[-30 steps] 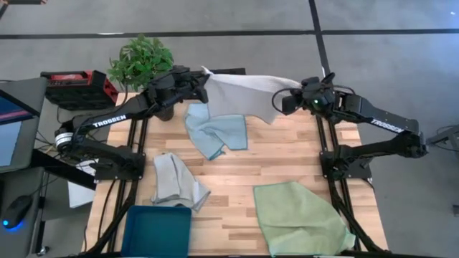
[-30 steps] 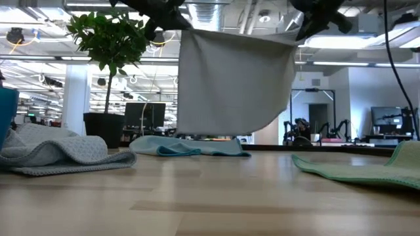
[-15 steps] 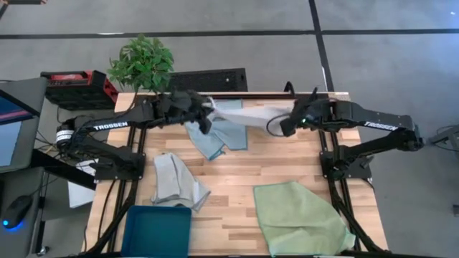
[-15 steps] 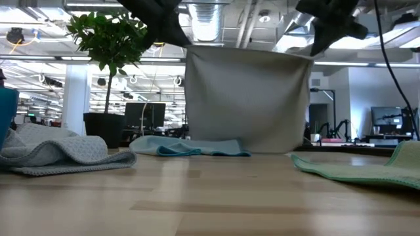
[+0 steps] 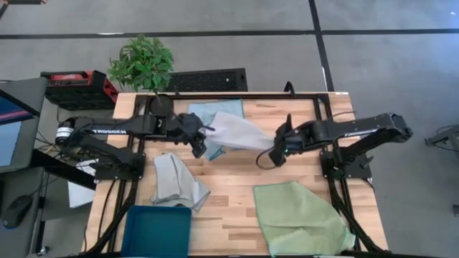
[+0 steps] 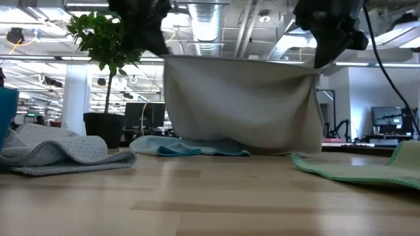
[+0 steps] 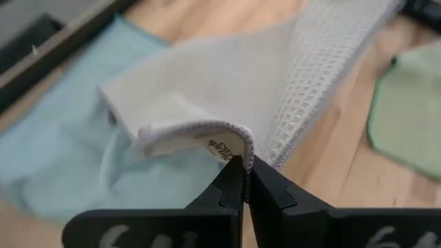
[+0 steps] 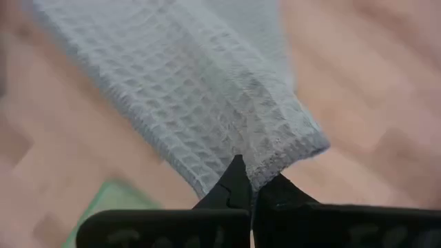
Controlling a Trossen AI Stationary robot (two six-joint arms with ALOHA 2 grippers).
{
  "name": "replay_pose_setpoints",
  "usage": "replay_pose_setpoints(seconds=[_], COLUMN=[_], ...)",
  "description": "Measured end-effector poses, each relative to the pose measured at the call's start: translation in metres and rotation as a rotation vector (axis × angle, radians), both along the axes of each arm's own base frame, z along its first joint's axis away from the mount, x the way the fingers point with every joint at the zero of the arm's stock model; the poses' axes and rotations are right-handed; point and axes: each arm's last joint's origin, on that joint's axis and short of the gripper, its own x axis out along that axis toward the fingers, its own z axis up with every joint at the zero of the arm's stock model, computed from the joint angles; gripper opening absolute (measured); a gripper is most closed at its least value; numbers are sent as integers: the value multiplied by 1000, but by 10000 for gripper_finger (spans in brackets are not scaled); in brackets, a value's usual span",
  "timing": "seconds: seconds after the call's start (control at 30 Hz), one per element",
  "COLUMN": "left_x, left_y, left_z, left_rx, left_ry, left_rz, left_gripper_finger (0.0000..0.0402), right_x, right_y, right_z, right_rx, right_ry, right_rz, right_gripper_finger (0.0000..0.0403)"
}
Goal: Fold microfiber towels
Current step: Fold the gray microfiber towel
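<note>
Pincers on both my arms, left pincer (image 5: 204,133) and right pincer (image 5: 278,147), pinch corners of the pale grey waffle-weave microfiber towel (image 5: 240,131) above the wooden worktop (image 5: 237,175), spreading step, next lay it flat.

Both claws lowered grey towel (image 5: 237,132) toward table.

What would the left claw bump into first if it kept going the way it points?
Probably the grey towel that the left gripper already pinches; just past it lies the light blue towel.
</note>
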Motion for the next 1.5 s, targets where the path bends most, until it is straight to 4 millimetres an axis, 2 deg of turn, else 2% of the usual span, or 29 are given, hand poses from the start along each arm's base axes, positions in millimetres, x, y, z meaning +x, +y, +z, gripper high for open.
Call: replay_pose_setpoints(seconds=[0.4,0.63,0.83,0.97,1.13,1.4,1.5], left_x=[-13,-10,-5,-4,-2,13,19], left_y=[-35,-53,-62,-62,-53,-24,-12], left_z=[-17,-51,-63,-64,-63,-59,-65], left_rx=[-114,-174,-157,-119,21,148,168], left_ry=[209,340,397,396,390,299,314], left_rz=[-2,-20,-51,-37,-8,8,7], left_gripper_finger=[0,0,0,0,0,0,0], right_x=[35,49,56,59,61,60,59], right_y=[48,63,81,83,81,68,63], right_z=[-31,-48,-54,-59,-65,-76,-80], right_rx=[176,238,305,308,248,149,118], right_ry=[15,25,-16,-11,2,83,112], right_rz=[249,299,345,308,240,82,46], right_gripper_finger=[8,8,8,8,8,8,8])
